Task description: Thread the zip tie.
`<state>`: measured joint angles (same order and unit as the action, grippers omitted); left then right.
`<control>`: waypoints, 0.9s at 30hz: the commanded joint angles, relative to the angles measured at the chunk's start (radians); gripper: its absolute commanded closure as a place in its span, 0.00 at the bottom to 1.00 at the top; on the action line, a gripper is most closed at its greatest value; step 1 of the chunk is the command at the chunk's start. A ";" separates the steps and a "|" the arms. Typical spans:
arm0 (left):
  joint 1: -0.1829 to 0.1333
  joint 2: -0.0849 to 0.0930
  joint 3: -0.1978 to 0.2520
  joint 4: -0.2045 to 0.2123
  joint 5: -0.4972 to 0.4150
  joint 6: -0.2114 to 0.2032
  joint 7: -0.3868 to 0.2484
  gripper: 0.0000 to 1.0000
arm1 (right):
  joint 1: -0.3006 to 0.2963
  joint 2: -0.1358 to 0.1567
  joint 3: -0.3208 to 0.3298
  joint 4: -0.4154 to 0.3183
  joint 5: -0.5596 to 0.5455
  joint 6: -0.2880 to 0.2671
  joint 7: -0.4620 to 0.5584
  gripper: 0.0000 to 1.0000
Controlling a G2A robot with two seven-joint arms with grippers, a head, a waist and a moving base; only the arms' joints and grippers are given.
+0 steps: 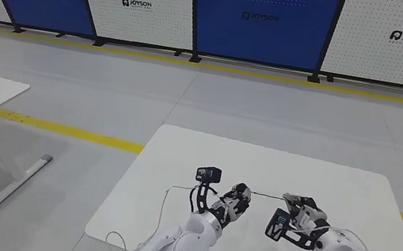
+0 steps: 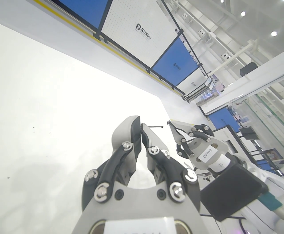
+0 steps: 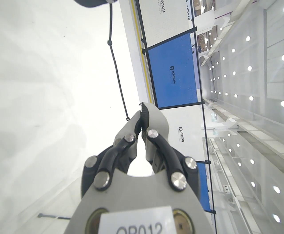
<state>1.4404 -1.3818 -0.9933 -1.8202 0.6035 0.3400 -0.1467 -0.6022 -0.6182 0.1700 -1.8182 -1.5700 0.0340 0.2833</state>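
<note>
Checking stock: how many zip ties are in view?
1: one zip tie stretches between the left fingers and right fingers. Others may be hidden.

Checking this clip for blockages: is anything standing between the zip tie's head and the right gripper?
Nothing visible does. The zip tie runs through open air from the shut left gripper to the shut right gripper, with its head part-way along, above the table.

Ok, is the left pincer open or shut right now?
Shut. The left pincer has its jaws meeting on the zip tie, whose head sticks out to one side.
</note>
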 commanded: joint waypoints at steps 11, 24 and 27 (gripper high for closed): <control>0.020 -0.011 0.019 -0.018 0.058 0.000 -0.013 1.00 | 0.008 -0.027 0.000 0.001 0.000 -0.064 0.030 0.76; 0.031 -0.021 0.025 -0.017 0.102 0.000 0.009 1.00 | 0.006 -0.051 0.000 0.013 0.000 -0.091 0.050 0.67; 0.033 -0.025 0.018 -0.009 0.112 0.000 0.028 1.00 | 0.003 -0.049 0.000 0.016 0.000 -0.064 0.048 0.68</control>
<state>1.4726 -1.4053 -0.9735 -1.8324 0.7119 0.3400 -0.1258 -0.5982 -0.6685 0.1700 -1.8027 -1.5700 -0.0398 0.3319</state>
